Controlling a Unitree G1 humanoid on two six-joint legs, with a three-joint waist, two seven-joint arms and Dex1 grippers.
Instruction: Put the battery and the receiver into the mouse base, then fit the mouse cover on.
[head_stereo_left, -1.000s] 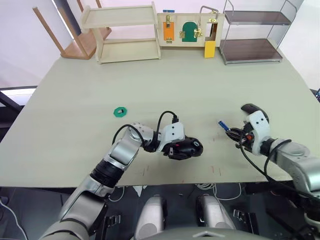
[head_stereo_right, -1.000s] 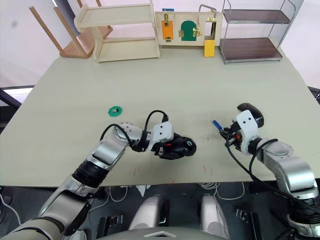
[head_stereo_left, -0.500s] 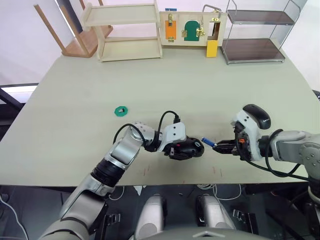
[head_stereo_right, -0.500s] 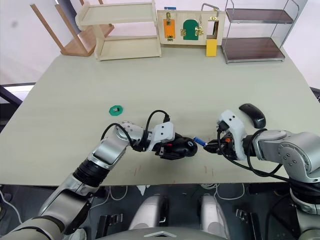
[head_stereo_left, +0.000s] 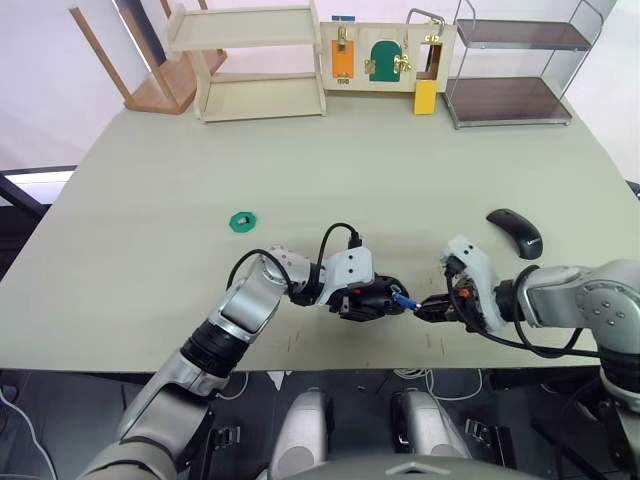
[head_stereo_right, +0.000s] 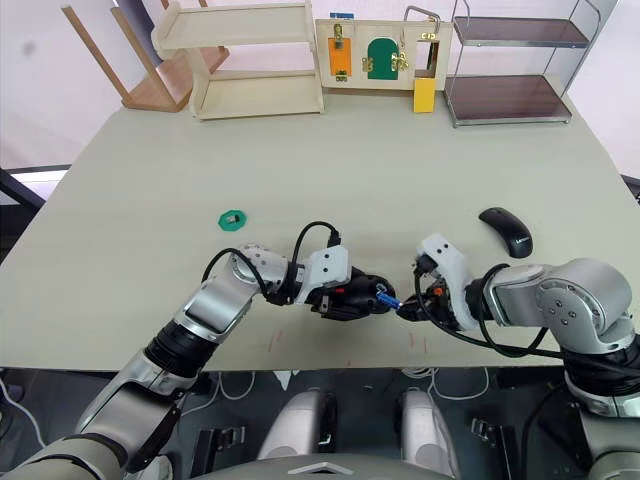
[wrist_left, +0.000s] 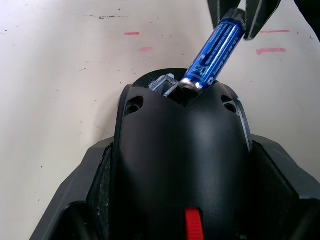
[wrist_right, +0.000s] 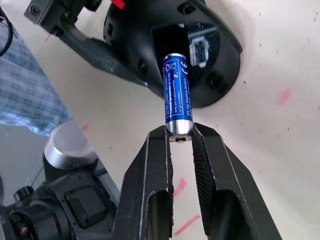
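Two pincers meet near the front edge of the table (head_stereo_left: 150, 200). Our left pincer (head_stereo_left: 362, 300) is closed around the mouse base (head_stereo_left: 378, 297), gripping it by its sides, though its fingers are mostly buried under the black shell and we cannot make out where they touch. Our right pincer (wrist_right: 180, 137) is nearly shut, pinching the battery (wrist_right: 177, 95) by one end.

Much of the base's hollow is hidden: in the left wrist view the shell's raised back covers it, leaving just a grey metal contact at the opening, and the receiver is too small for us to pick out anywhere. Whether the battery's tip touches that contact or hangs just above it, we cannot tell.

From the head camera, the battery's long axis runs roughly level across the table, its free end pointing toward our left, into the base, and its held end toward our right. The mouse cover (head_stereo_left: 515, 231) lies flat on the table well to the right, behind our right arm.

Half a second ago the battery's free end stood just clear of the base; now it reaches the rim of the hollow, our right arm having moved left. A small green disc (head_stereo_left: 241, 222) sits where it was, well left of both pincers.
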